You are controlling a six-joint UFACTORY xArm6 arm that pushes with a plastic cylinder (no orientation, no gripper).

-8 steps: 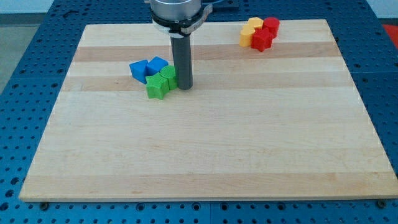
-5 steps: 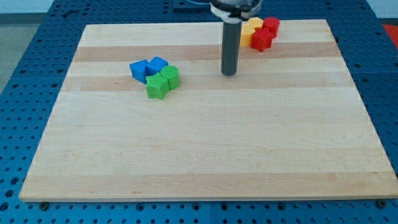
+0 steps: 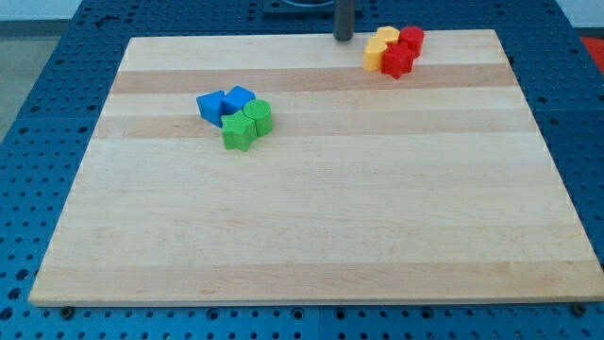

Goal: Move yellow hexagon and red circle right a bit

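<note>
Tip moved to the surface's top edge

My tip (image 3: 343, 39) has travelled from beside the green blocks (image 3: 247, 125) up and rightward, now standing just left of the yellow hexagon (image 3: 385, 38) at the view's top.

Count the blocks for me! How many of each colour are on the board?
Yellow: 2, yellow hexagon and another yellow block.
Red: 2, red circle and another red block.
Blue: 2.
Green: 2.
Total: 8 blocks.
</note>
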